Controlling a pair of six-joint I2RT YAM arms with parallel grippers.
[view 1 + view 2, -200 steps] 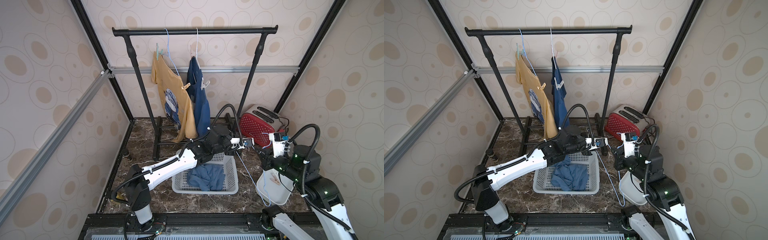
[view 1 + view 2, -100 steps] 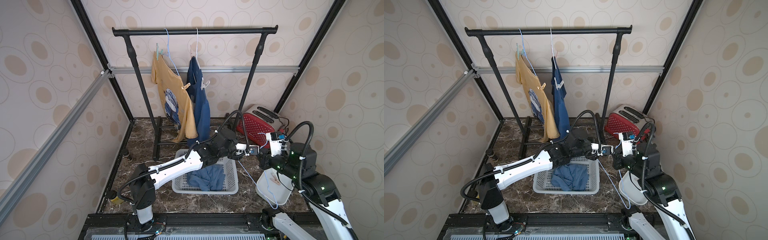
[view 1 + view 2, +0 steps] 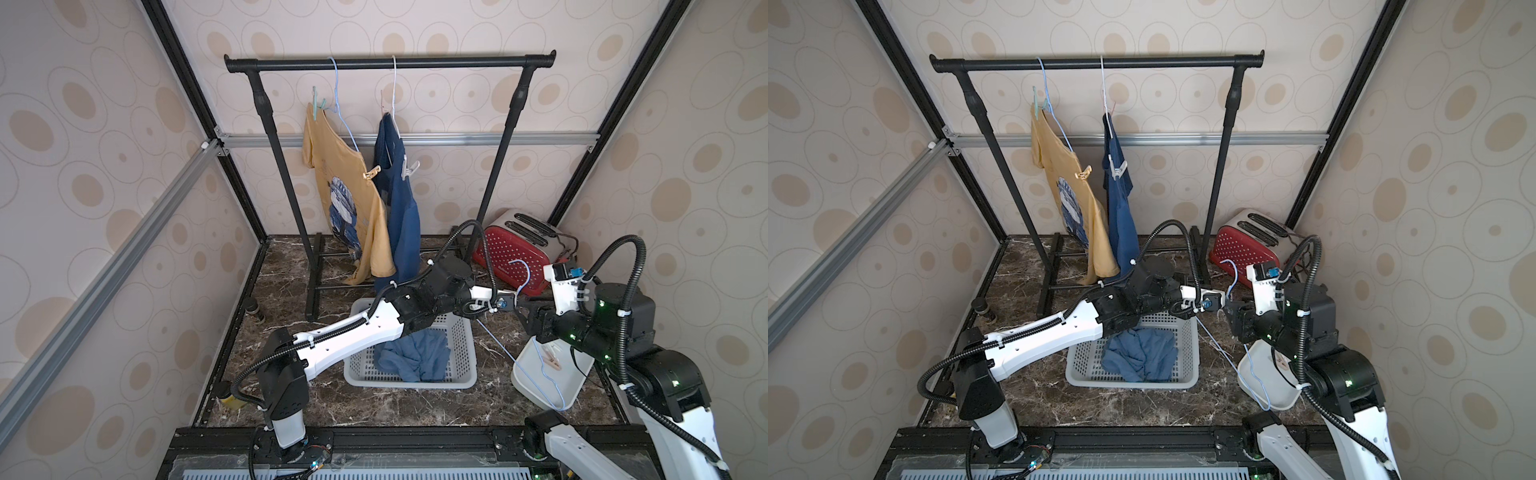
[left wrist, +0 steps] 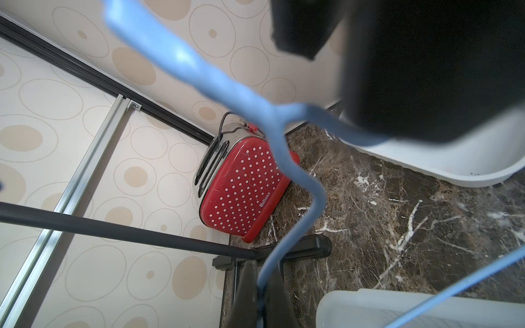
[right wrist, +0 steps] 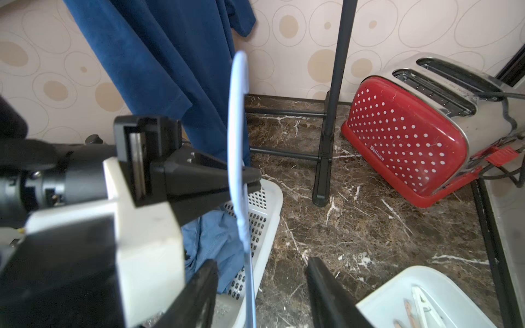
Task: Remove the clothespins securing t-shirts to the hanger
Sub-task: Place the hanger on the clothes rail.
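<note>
Our left gripper [image 5: 251,179] is pinched shut on the bare blue wire hanger [image 5: 237,113]. Our right gripper [image 5: 258,284] gapes open, holding nothing. We should back it clear before swinging the hanger aside. Clothespins [image 3: 372,172] clip the hung mustard t-shirt [image 3: 345,178] and navy t-shirt [image 3: 401,216].

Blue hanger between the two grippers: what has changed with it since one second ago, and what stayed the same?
The left gripper moved toward the right gripper and shut on the blue hanger. The right gripper, which held it before, opened its jaws and let go. The yellow t-shirt and the navy t-shirt stayed hanging on the rail, and the blue t-shirt stayed in the basket.
</note>
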